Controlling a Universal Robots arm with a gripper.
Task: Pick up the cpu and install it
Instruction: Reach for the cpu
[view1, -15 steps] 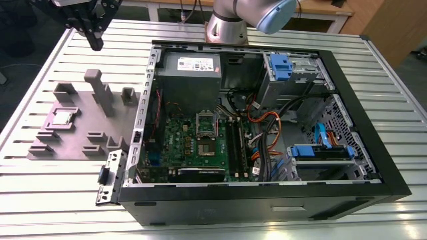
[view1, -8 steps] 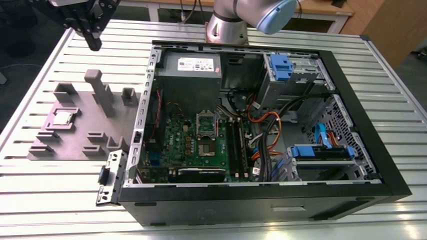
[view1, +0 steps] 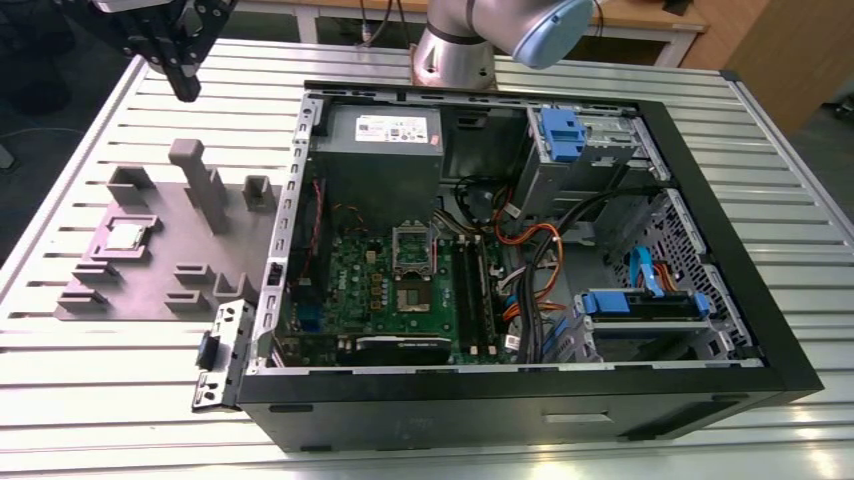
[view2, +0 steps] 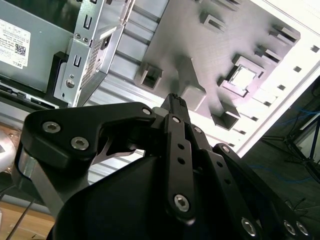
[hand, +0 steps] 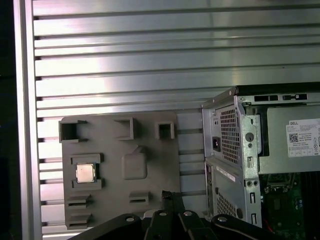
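Note:
The cpu (view1: 127, 236) is a small silvery square lying flat in a recess of the grey fixture plate (view1: 160, 285), at the exterior view's left, outside the computer case. It also shows in both wrist views, as the cpu (hand: 85, 173) and the cpu (view2: 245, 77). My black gripper (view1: 187, 90) hangs high above the table, beyond the plate's far end and well apart from the chip. Its fingers (hand: 171, 195) meet at the tips with nothing between them. The open socket (view1: 412, 262) sits on the green motherboard (view1: 387, 300) inside the case.
The open black computer case (view1: 747, 300) fills the middle and the exterior view's right, with a grey power supply (view1: 378, 140), blue drive bays (view1: 567, 130) and loose cables (view1: 534, 250). Upright posts (view1: 200, 180) rise from the fixture plate. The slatted metal table (view1: 80, 380) lies underneath.

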